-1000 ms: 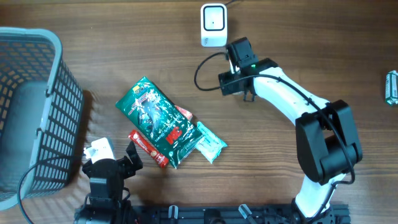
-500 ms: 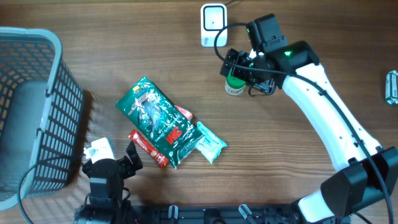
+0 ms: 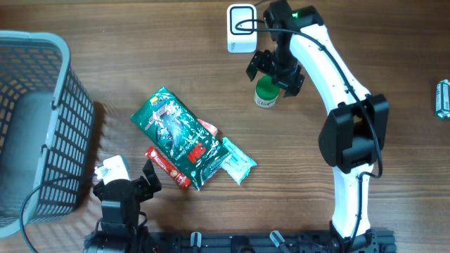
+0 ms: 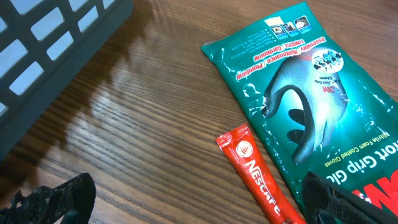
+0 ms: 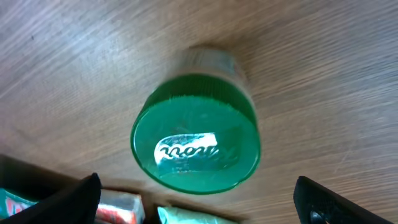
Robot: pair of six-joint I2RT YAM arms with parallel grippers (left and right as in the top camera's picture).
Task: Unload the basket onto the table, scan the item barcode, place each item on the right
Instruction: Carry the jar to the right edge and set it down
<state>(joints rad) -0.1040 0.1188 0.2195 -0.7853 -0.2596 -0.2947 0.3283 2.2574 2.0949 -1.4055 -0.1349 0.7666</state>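
Wooden table (image 3: 140, 42), green-lidded jar (image 3: 266, 92) upright beneath wide-spread right hand (image 3: 274, 73)

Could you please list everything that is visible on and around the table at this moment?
basket: one, grey, left edge of the table
glove packet: one, green, lying flat, centre-left
Nescafe stick: one, red, along the glove packet's near side
small packet: one, pale teal, at the glove packet's right end
part-hidden item: one, red, peeking from under the glove packet
jar: one, green lid, upright, just in front of the scanner
scanner: one, white, far edge, centre
cut-off object: one, grey-green, right edge, too small to identify
table: one, brown wood
left pincer: one, black, open, near edge beside the basket
right pincer: one, black, open, above the jar
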